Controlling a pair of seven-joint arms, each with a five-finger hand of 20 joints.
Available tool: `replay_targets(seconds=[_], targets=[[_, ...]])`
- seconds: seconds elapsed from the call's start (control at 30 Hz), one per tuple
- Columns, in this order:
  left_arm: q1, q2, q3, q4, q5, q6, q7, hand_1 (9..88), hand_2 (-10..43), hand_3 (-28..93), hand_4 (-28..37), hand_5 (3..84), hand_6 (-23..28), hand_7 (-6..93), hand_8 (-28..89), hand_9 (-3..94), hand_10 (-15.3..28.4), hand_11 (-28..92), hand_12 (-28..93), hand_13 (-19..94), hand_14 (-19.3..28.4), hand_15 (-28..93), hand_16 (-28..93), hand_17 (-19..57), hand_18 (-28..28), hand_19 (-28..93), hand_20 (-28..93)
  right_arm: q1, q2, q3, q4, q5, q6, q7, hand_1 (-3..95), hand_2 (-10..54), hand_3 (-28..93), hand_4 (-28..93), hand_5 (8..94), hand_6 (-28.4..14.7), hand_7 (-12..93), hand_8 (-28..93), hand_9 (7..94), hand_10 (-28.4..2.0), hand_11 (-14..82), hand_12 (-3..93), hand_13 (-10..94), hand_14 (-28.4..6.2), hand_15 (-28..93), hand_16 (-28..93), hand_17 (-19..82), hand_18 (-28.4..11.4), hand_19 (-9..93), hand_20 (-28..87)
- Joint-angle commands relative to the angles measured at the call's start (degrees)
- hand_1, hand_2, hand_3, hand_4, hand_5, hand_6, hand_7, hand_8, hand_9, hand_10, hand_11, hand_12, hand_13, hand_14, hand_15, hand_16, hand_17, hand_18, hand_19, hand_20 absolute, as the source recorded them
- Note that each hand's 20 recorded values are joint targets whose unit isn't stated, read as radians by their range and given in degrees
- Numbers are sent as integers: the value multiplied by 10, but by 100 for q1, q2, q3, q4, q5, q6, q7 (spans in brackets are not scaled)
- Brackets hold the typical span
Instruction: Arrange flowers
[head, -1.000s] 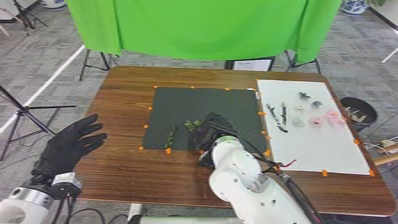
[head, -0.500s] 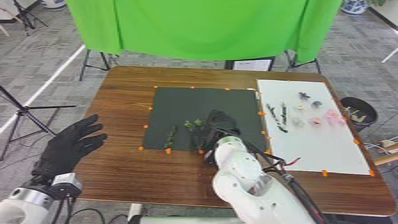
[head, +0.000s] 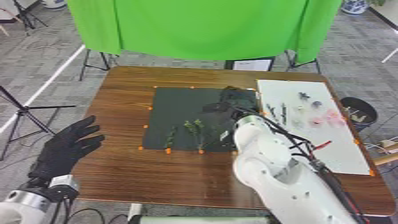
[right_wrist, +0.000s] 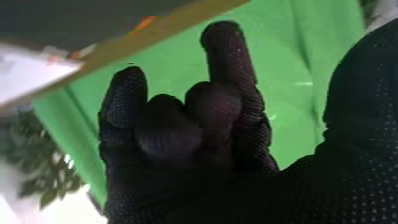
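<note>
The right black-gloved hand (head: 234, 100) is over the far right of the black square mat (head: 178, 102), fingers loosely bent, apart from the thumb. The left black-gloved hand (head: 64, 151), fingers spread, is left of the mat. Leafy green stems (head: 195, 129) lie on its near part; pink flowers (head: 334, 118) lie on the white rectangular sheet (head: 324, 152) at right.

Green cloth (head: 204, 30) beyond table (head: 124, 172); tripod (head: 25, 107) left; dark bin (head: 356, 104) right.
</note>
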Motion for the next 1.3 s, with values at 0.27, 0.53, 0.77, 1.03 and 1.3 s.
replay_targets(seconds=[0.27, 0.53, 0.77, 1.03, 1.3], targets=[[248, -172, -86, -102, 9, 80, 92, 225, -40, 715, -283, 314, 54, 176, -97, 269, 133, 236, 177, 203, 177, 455, -37, -95, 223, 408, 92, 477, 1387, 710, 1003, 204, -1163, 880, 101, -95, 720, -282, 565, -77, 450, -130, 622, -142, 648, 550, 608, -149, 855, 398, 240, -231, 777, 421], [218, -177, -80, -94, 20, 67, 71, 226, -40, 715, -283, 315, 54, 176, -97, 269, 132, 236, 177, 203, 178, 454, -37, -95, 223, 407, 91, 519, 1433, 632, 1361, 369, -1083, 778, 118, -95, 648, -283, 567, -80, 434, -113, 617, -141, 641, 548, 604, -149, 848, 394, 236, -234, 767, 422], [213, -177, -76, -96, 26, 62, 41, 225, -40, 716, -283, 315, 54, 176, -97, 269, 132, 235, 177, 202, 177, 454, -37, -95, 223, 408, 91, 522, 1419, 568, 1518, 442, -1090, 724, 136, -95, 614, -283, 570, -78, 444, -115, 618, -142, 646, 545, 608, -147, 849, 395, 237, -233, 766, 423], [163, -138, -62, -69, 34, 30, 27, 229, -36, 714, -283, 315, 54, 176, -97, 269, 133, 236, 177, 203, 177, 454, -37, -96, 224, 408, 92, 663, 1410, 280, 1706, 406, -1010, 461, 159, -95, 588, -283, 572, -74, 457, -118, 626, -139, 650, 547, 612, -143, 850, 398, 237, -230, 764, 423], [116, -111, -28, -44, 32, 9, 15, 231, -33, 714, -283, 315, 54, 176, -97, 269, 132, 235, 177, 203, 177, 456, -37, -96, 224, 408, 92, 804, 1392, -2, 1931, 315, -797, 307, 192, -95, 634, -282, 575, -61, 492, -133, 644, -128, 661, 541, 628, -134, 856, 393, 241, -224, 760, 422]])
